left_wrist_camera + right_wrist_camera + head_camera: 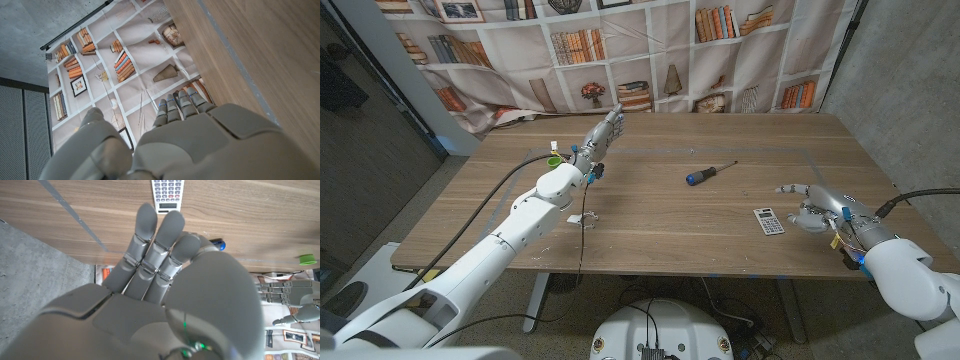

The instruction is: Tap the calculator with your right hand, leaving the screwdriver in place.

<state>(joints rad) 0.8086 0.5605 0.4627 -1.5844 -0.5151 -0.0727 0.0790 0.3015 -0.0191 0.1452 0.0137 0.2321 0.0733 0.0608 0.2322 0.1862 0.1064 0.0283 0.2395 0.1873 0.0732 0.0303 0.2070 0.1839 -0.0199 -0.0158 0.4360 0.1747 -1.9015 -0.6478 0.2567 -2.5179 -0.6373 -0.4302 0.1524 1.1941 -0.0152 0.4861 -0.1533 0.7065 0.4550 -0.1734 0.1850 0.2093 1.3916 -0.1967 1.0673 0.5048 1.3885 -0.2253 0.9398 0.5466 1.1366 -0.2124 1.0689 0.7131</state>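
On the tabletop (650, 215) near its front right edge, the calculator (768, 221) lies flat, and my right hand (812, 207) sits just beside it on the outer side, holding nothing, fingers curled together and reaching toward it. In the right wrist view those fingertips (146, 213) are almost at the calculator's near end but I cannot tell whether they touch it yet. The screwdriver (710, 173), blue handle and dark shaft, rests farther back toward the middle, well apart from the calculator. My left hand (603, 134) is raised over the far left part of the tabletop, empty with its fingers straight. My worry is overshoot: if I press too hard or at an angle, the light calculator will probably skid across the smooth wood instead of taking a clean tap. Swinging the forearm inward could also sweep toward the screwdriver and nudge it.
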